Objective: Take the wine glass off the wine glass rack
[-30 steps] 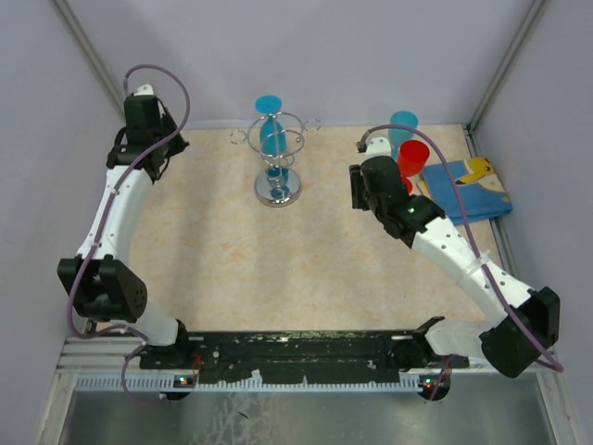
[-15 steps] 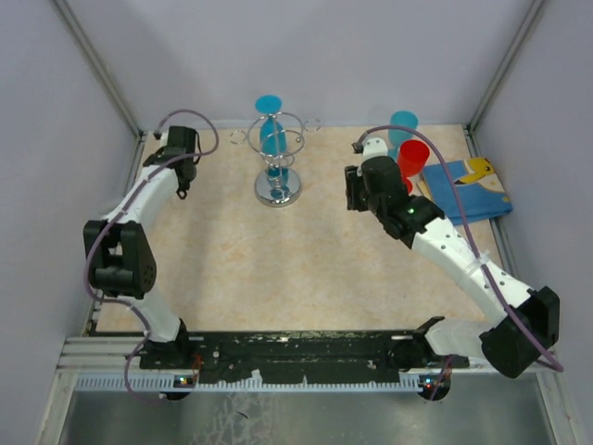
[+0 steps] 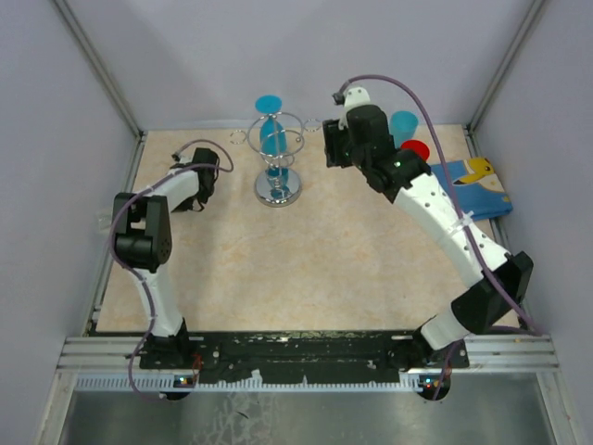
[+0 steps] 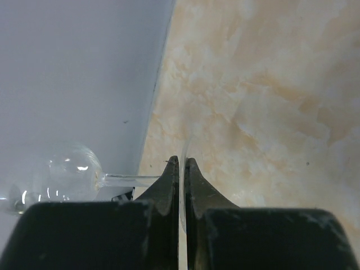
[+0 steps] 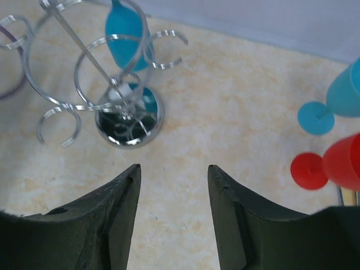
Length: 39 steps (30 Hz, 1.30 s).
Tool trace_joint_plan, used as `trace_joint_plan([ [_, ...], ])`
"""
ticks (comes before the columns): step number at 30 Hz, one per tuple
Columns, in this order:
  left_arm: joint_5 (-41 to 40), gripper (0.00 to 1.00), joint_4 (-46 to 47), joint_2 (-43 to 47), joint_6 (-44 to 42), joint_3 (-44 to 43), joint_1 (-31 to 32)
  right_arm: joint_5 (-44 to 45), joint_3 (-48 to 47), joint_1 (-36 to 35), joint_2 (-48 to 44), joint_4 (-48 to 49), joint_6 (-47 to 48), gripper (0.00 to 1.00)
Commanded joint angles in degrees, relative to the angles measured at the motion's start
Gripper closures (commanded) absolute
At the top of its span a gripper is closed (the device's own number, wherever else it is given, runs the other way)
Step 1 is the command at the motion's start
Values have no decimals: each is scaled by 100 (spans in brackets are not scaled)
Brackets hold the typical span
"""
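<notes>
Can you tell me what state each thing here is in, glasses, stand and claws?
Silver wire wine glass rack: upright.
Clear wine glass: off the rack, pinched by its foot.
Blue wine glass: hanging upside down on the rack.
Teal wine glass: standing on the table.
Red wine glass: standing on the table.
Left gripper: shut on the clear glass.
Right gripper: open, empty.
</notes>
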<state>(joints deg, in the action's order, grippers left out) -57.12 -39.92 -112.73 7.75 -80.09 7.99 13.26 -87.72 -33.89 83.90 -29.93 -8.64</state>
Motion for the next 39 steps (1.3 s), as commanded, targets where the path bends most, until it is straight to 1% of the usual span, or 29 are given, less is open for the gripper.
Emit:
trace_joint_plan([
  [1, -792, 100, -180, -442, -106, -131, 165, -497, -1544, 122, 659, -2, 190, 45],
  [3, -858, 100, -168, -577, -155, -134, 220, -813, -2441, 208, 1284, -352, -18, 39],
  [4, -888, 100, -132, -631, -194, -133, 251, -898, -2895, 215, 1603, -626, -53, 38],
  [6, -925, 100, 25, -707, -328, -106, 304, -882, -3487, 168, 2051, -990, -68, 37],
  [11, -1123, 100, 208, -988, -566, -157, 326, -773, -3921, 162, 2353, -860, -50, 36],
  [14, -1081, 100, 157, -1209, -605, -253, 349, -781, -4243, 168, 2515, -889, -37, 35],
  [17, -1007, 100, 246, -1330, -700, -256, 391, -767, -4249, 163, 2503, -804, -23, 34],
  [23, -821, 100, 354, -1552, -824, -235, 455, -662, -3768, 185, 2149, -446, 36, 33],
  [29, -529, 100, 407, -1670, -854, -184, 514, -673, -3674, 233, 2079, -440, 49, 32],
  [39, -363, 100, 342, -1894, -719, -248, 673, -711, -3460, 299, 1988, -335, 63, 32],
])
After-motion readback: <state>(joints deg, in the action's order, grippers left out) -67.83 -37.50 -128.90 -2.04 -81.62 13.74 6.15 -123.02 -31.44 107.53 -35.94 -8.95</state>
